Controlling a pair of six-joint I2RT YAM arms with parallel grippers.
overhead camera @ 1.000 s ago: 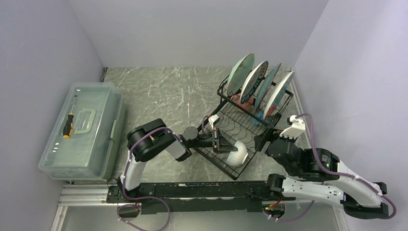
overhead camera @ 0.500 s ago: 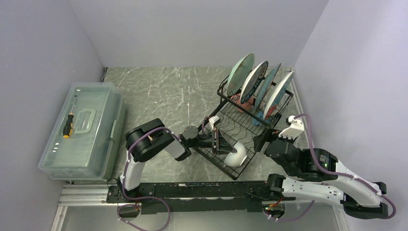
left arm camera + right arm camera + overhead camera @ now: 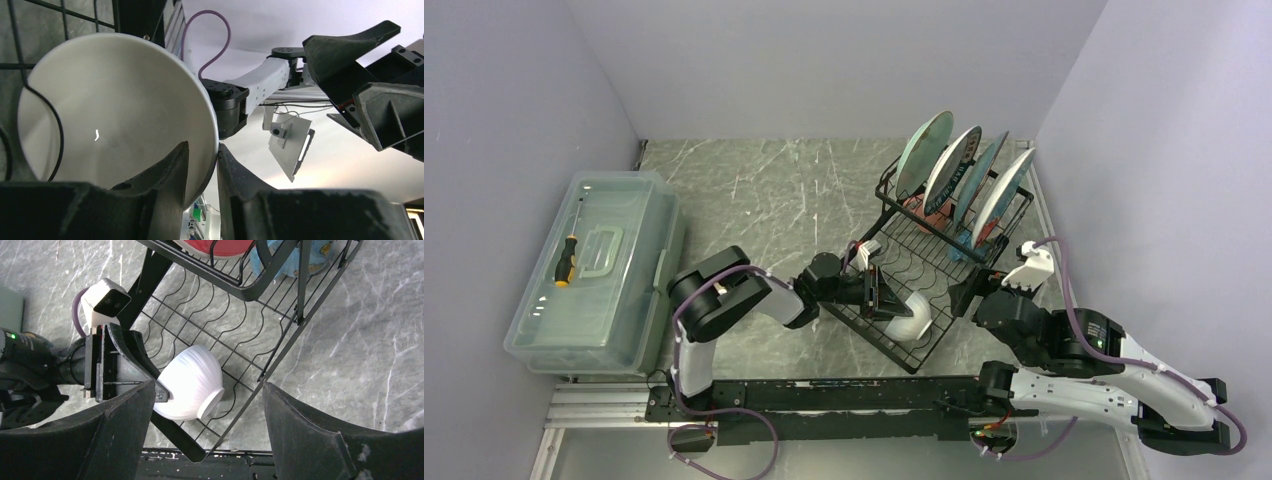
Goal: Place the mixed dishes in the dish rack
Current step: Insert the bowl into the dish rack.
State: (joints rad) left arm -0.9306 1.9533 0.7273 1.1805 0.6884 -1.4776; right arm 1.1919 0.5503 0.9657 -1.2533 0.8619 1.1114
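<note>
The white bowl [image 3: 912, 318] lies on its side on the lower tier of the black dish rack [image 3: 890, 187], near its front corner. My left gripper [image 3: 885, 298] straddles the bowl's rim [image 3: 214, 125]: one finger [image 3: 172, 170] sits inside with a gap to the wall, the other against the outside, so the jaws are open. In the right wrist view the bowl [image 3: 192, 382] rests on the wavy wires. My right gripper [image 3: 207, 386] hovers above it, open wide and holding nothing. Several plates [image 3: 952, 165] stand upright in the rack's rear slots.
A clear plastic box [image 3: 594, 290] with a screwdriver [image 3: 566, 262] on its lid stands at the left. A red dish [image 3: 215, 247] and a blue one [image 3: 280, 262] sit under the plates in the basket tier. Walls close in on three sides.
My left jaws have parted from a tight grip on the bowl's rim. The left arm's elbow has shifted slightly left. The right arm has barely moved.
</note>
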